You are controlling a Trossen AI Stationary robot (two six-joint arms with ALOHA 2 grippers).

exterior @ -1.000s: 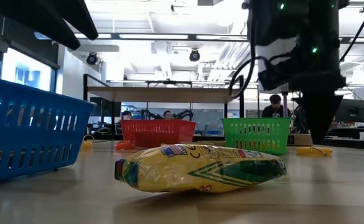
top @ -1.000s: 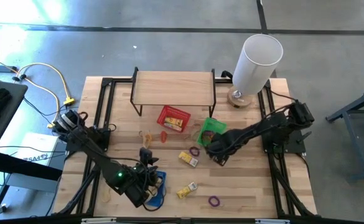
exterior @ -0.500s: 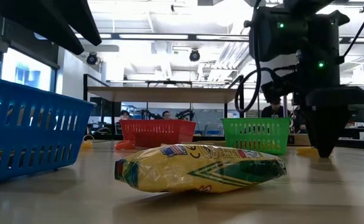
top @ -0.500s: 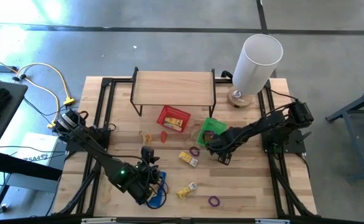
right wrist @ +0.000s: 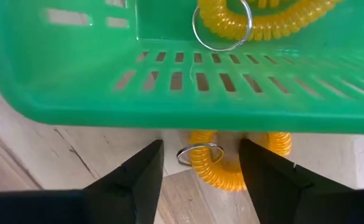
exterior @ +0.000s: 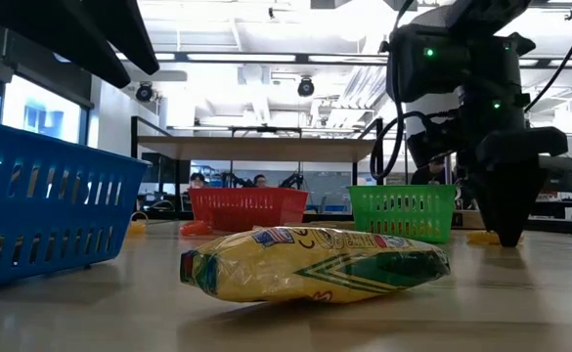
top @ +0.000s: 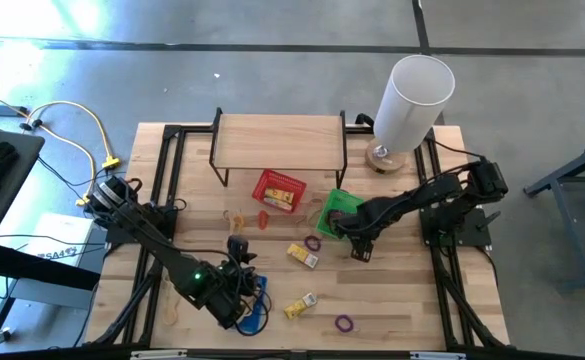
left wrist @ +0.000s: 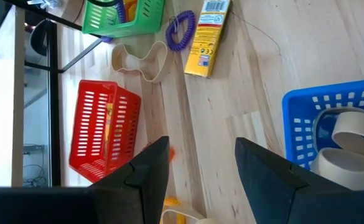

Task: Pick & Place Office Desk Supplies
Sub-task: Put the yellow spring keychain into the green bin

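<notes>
My right gripper (top: 358, 246) is open and low at the table, just on the near side of the green basket (top: 337, 208). In the right wrist view its fingers stand on either side of a yellow coil loop (right wrist: 231, 167) with a metal ring, lying on the wood against the green basket's wall (right wrist: 169, 93). A second yellow coil (right wrist: 275, 25) lies inside that basket. My left gripper (top: 244, 290) is open above the blue basket (top: 257, 300), which holds tape rolls (left wrist: 343, 134). Yellow blocks (top: 300, 305) (top: 304, 255), purple loops (top: 344, 323) (top: 313, 242) and a tan band (top: 234, 217) lie on the table.
A red basket (top: 278, 190) sits in front of a small wooden shelf (top: 277, 140). A tall white cylinder (top: 412, 100) stands at the far right corner. In the low view a yellow crayon packet (exterior: 315, 264) lies close to the near edge. Black frame rails run along both sides.
My right gripper has come down to the table beside the green basket and shifted slightly toward the table's right. My left gripper has stayed almost still over the blue basket.
</notes>
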